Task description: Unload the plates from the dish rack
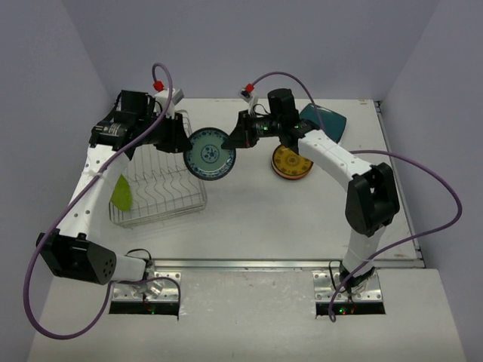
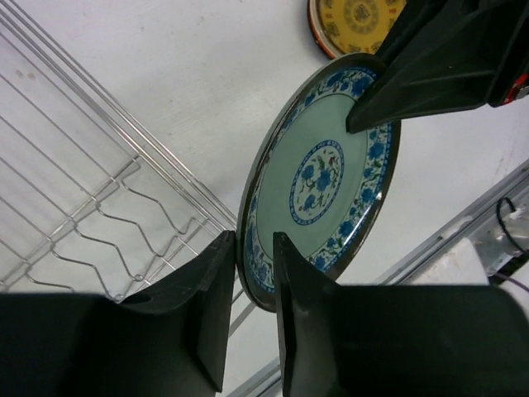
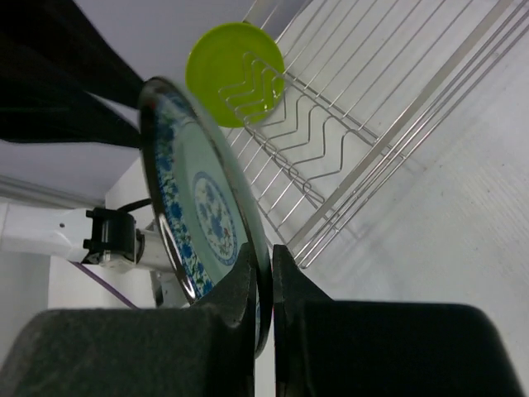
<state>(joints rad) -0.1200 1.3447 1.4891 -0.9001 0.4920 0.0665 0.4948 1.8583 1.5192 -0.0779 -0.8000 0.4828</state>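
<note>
A blue-and-white patterned plate (image 1: 210,154) hangs upright in the air between both grippers, just right of the dish rack (image 1: 162,192). My right gripper (image 1: 235,139) is shut on its right rim; the right wrist view shows the rim (image 3: 202,207) pinched between the fingers (image 3: 264,252). My left gripper (image 1: 183,143) straddles the left rim with its jaws a little apart (image 2: 254,240); the plate (image 2: 326,178) takes up the middle of that view. A lime green plate (image 1: 121,194) stands in the rack's left end and also shows in the right wrist view (image 3: 235,70).
A yellow patterned plate (image 1: 292,161) lies flat on the table below the right arm, with a dark teal plate (image 1: 326,121) behind it at the back right. The rack's wire floor (image 2: 83,207) lies under the left wrist. Grey walls enclose the table.
</note>
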